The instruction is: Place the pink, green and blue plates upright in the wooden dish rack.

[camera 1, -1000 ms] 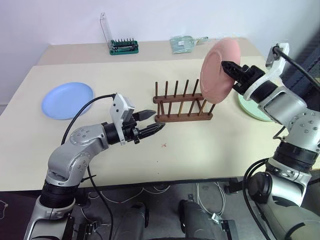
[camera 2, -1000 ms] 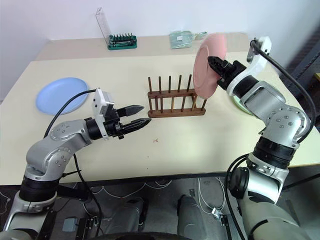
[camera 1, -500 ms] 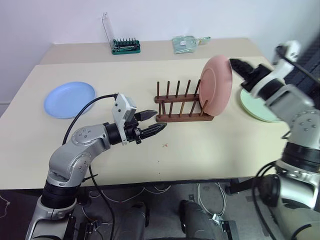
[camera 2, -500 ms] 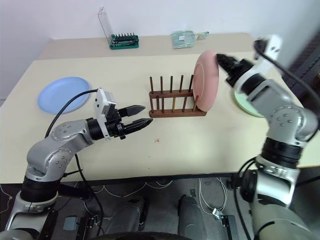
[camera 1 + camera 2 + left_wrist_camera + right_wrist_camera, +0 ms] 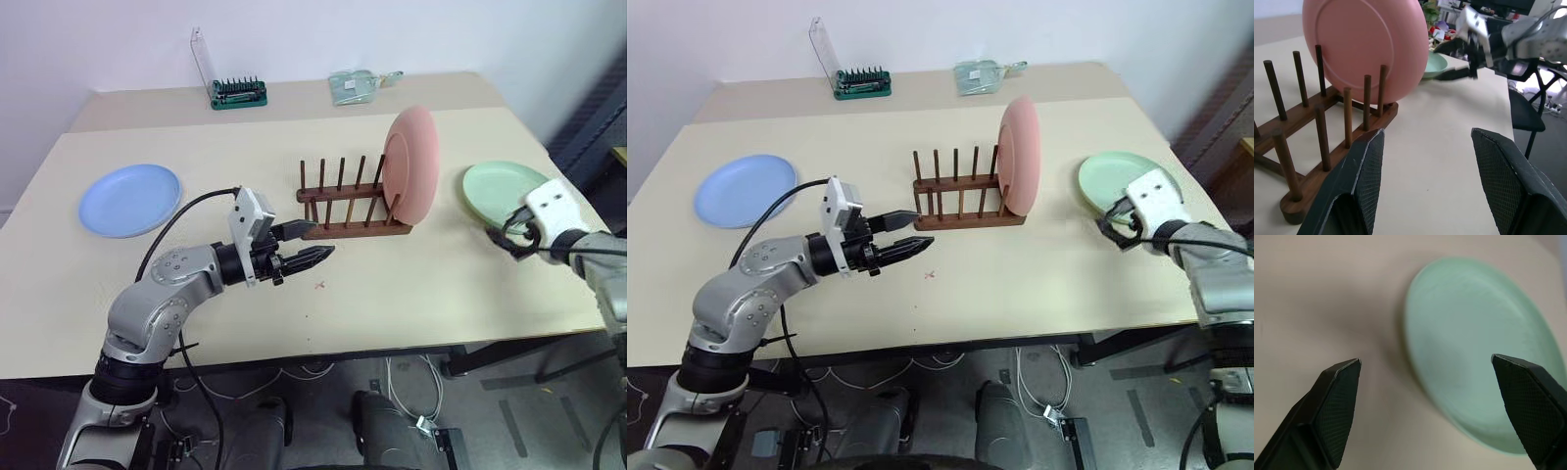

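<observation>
The pink plate [image 5: 409, 164] stands upright in the right end of the wooden dish rack [image 5: 348, 227], with no gripper on it. The green plate [image 5: 502, 186] lies flat on the table at the right. My right gripper [image 5: 507, 238] hovers open over its near-left rim; in the right wrist view the green plate [image 5: 1479, 357] lies between and beyond the fingers. The blue plate [image 5: 130, 199] lies flat at the far left. My left gripper [image 5: 312, 243] is open and empty, pointing at the rack's front left; its wrist view shows the rack [image 5: 1327, 122] and pink plate [image 5: 1366, 46].
A green bit case [image 5: 235, 91] with a clear lid and a clear packet [image 5: 358, 85] sit on the back table. A small red mark [image 5: 320, 286] lies ahead of the left gripper. The table's front edge [image 5: 392, 348] runs just under both arms.
My right gripper has let go of the pink plate, which now stands in the rack. That arm swung right and down to the green plate and opened wide. The left arm stayed put.
</observation>
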Controlling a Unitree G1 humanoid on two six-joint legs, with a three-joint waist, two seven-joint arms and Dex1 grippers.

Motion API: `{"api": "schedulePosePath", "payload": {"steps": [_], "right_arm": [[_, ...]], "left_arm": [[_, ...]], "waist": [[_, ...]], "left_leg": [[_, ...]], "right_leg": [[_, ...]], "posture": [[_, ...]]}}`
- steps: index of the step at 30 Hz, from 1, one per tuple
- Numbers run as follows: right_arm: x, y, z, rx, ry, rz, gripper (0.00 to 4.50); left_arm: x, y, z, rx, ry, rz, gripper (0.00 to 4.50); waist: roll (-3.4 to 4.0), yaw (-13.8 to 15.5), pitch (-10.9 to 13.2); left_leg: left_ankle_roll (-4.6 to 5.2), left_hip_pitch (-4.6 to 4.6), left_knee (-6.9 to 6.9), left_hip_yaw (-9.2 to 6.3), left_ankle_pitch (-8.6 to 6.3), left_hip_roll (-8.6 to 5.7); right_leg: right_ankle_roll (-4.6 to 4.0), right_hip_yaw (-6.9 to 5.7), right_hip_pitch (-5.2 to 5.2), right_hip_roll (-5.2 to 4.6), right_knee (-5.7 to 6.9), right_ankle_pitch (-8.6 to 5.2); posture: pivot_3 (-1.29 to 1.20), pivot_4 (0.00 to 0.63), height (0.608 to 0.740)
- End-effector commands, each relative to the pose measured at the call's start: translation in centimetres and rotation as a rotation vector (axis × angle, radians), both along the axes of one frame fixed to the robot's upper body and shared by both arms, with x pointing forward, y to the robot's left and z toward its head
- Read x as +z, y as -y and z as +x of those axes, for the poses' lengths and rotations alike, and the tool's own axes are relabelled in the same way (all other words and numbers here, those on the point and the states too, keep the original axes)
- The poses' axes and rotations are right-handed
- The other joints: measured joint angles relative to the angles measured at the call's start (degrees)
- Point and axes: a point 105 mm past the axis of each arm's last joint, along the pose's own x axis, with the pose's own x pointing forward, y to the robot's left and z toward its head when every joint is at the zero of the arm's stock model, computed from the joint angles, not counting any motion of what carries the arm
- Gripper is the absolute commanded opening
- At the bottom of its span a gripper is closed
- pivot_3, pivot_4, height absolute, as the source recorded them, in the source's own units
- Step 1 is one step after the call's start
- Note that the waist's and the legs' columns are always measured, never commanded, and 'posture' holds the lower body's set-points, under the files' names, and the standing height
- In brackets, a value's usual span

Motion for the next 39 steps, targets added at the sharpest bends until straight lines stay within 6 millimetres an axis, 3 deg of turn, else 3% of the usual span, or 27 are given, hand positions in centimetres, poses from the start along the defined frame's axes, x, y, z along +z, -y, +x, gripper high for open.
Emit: {"api": "schedulePosePath", "payload": {"steps": [1,6,9,15,17,21,24,26,28,29,33,36,39], "right_arm": [[1.3,0.3,0.6,0.034,0.037,-0.085,4.48],[-1.1,1.7,2.3,-0.024,-0.006,-0.155,4.48],[-1.2,2.0,2.8,-0.029,0.002,-0.173,3.22],[-0.9,2.0,3.2,-0.01,0.022,-0.185,0.11],[1.3,1.5,3.5,0.015,0.126,-0.244,0.05],[9.7,-1.8,3.8,0.069,0.47,-0.191,0.05],[13.9,-2.9,3.2,0.054,0.63,-0.189,0.05],[19.8,-6.2,1.8,0.142,0.817,0.06,0.05],[23.8,-9.2,-0.3,0.287,0.917,0.284,0.05],[24.9,-10.8,-1.5,0.391,0.902,0.428,0.05],[25.1,-15.4,-4.8,0.693,0.711,0.767,0.05],[21.8,-20.7,-7.5,0.93,0.383,0.946,0.05],[20.3,-22.4,-6.9,0.893,0.251,1.078,0.05]], "left_arm": [[0.6,0.0,-0.2,-0.007,0.046,-0.006,2.92],[0.8,0.3,-0.6,-0.013,0.047,-0.01,2.92],[1.0,0.3,-0.6,-0.008,0.05,-0.009,2.92],[1.3,0.4,-0.6,0.003,0.05,-0.01,2.92],[1.5,0.4,-0.6,0.004,0.051,-0.011,2.92],[1.5,0.4,-0.4,0.001,0.047,-0.008,2.92],[1.4,0.5,-0.4,-0.001,0.046,-0.006,2.92],[1.2,0.5,-0.3,-0.009,0.042,-0.004,2.92],[0.9,0.4,-0.3,-0.015,0.038,-0.004,2.92],[0.8,0.4,-0.3,-0.017,0.036,-0.005,2.92],[0.4,0.4,-0.3,-0.022,0.036,-0.007,2.92],[0.1,0.3,-0.3,-0.016,0.039,-0.009,2.92],[0.0,0.2,-0.3,-0.012,0.041,-0.01,2.92]], "waist": [[0.0,0.2,0.0],[-0.03,0.1,0.0],[-0.04,0.1,0.0],[-0.03,0.4,0.0],[-0.03,0.3,0.0],[0.12,-0.2,0.0],[0.14,0.0,0.0],[0.1,0.2,0.0],[0.14,0.0,0.1],[0.14,0.0,0.1],[-0.07,0.8,-0.1],[-0.11,0.7,-0.1],[-0.04,0.3,0.0]], "left_leg": [[0.0,-0.01,0.01,0.0,0.0,0.0],[-0.01,0.0,0.02,0.0,0.0,0.0],[-0.01,0.0,0.02,0.0,0.01,0.0],[-0.02,-0.02,0.04,-0.02,0.01,-0.04],[-0.02,-0.01,0.03,-0.02,0.01,-0.03],[-0.02,0.0,0.01,-0.02,0.01,-0.03],[-0.02,0.01,-0.01,-0.02,0.01,0.0],[-0.02,0.0,0.01,-0.02,0.01,-0.01],[-0.02,-0.02,0.02,-0.03,0.01,-0.01],[-0.02,-0.02,0.0,-0.04,0.01,0.01],[-0.01,-0.06,-0.03,-0.39,0.0,0.03],[0.01,-0.07,0.01,-0.42,-0.01,0.01],[0.02,-0.06,0.02,-0.38,-0.01,0.03]], "right_leg": [[0.0,0.0,0.0,0.0,0.0,0.0],[-0.01,0.02,0.01,0.0,-0.01,0.01],[-0.01,0.02,0.01,0.01,-0.01,0.01],[-0.01,0.05,0.04,0.0,-0.02,0.01],[-0.01,0.05,0.04,0.0,-0.02,0.01],[-0.01,0.07,0.01,0.0,0.0,0.01],[0.0,0.08,-0.02,0.02,0.03,0.01],[0.0,0.08,-0.01,0.02,0.02,0.01],[-0.01,0.09,-0.01,0.02,0.0,0.02],[-0.01,0.1,-0.01,0.02,0.01,0.02],[-0.02,-0.13,0.04,0.05,0.01,0.02],[-0.03,-0.13,0.17,0.01,-0.11,0.02],[-0.04,-0.1,0.11,0.0,-0.05,0.02]], "posture": [[0.0,0.15,0.74],[0.0,0.15,0.74],[0.0,0.15,0.74],[0.0,0.15,0.74],[0.0,0.15,0.74],[0.0,0.15,0.74],[0.0,0.15,0.74],[0.0,0.15,0.74],[0.0,0.15,0.74],[0.0,0.15,0.74],[0.0,0.15,0.74],[0.0,0.15,0.74],[0.0,0.15,0.74]]}}
